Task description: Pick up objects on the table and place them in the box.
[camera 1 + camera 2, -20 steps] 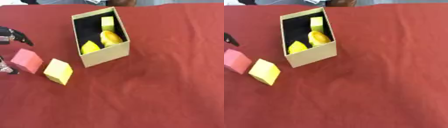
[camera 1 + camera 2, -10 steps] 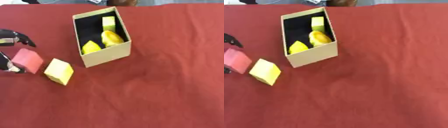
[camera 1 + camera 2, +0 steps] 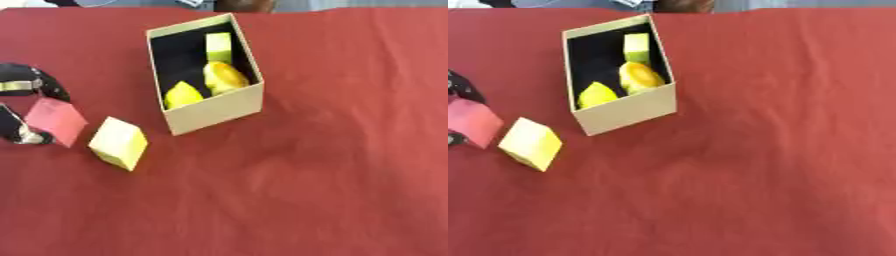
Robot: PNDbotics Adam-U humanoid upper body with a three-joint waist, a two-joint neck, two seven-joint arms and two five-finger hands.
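The desk (image 3: 350, 150) is covered by a red cloth. An open tan box (image 3: 206, 75) stands near the far edge, left of centre, turned at a slight angle. Inside it, against a black lining, lie three yellow items: a block (image 3: 219, 46) at the far end, a rounded piece (image 3: 224, 76) in the middle and a pointed piece (image 3: 183, 94) at the near left corner.

A pale yellow cube (image 3: 118, 143) rests tilted on the cloth, to the left of and slightly nearer than the near left corner of the box and apart from it.

At the left edge, the left hand (image 3: 26, 87) enters the view. Its fingers are curled round a pink cube (image 3: 56, 121), one part above the cube and another below it; contact looks like a pinch, though the hand is cut off by the view edge. The pink cube lies just beside the yellow cube; whether they touch cannot be determined.

The right hand shows in neither view.
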